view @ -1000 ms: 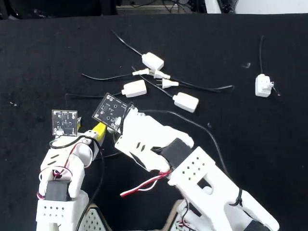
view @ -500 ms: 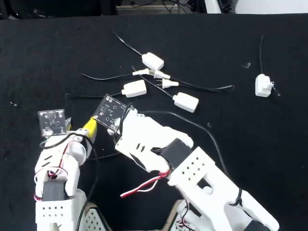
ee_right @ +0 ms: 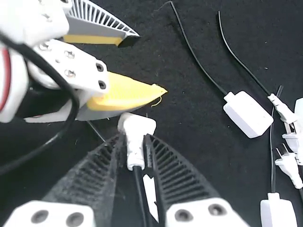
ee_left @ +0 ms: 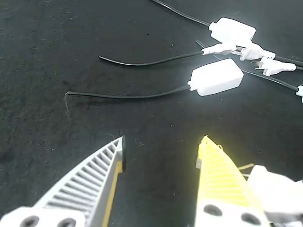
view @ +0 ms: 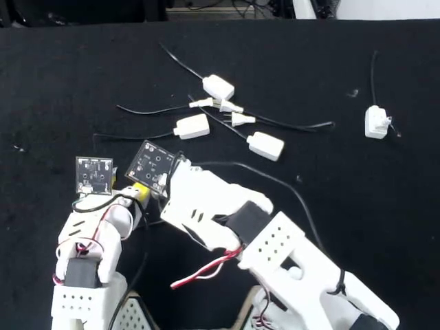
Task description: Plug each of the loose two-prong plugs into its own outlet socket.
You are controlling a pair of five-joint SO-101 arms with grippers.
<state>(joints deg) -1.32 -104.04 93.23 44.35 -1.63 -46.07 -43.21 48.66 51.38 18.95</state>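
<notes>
My right gripper is shut on a white plug with a black cord, low over the table near the front left. Just beside it my left gripper stands open, and its yellow finger almost touches the held plug. Nothing lies between the left fingers. Farther back lie white outlet sockets on black cords, with loose two-prong plugs among them. Another white socket sits alone at the far right.
The black table has bare room on its right half and along the far left. Thin black cords trail across the surface just beyond the grippers. The right arm's body covers the front middle.
My left arm swung left and then came back to the right beside the held plug. The right arm shifted slightly toward the front left, still holding its plug.
</notes>
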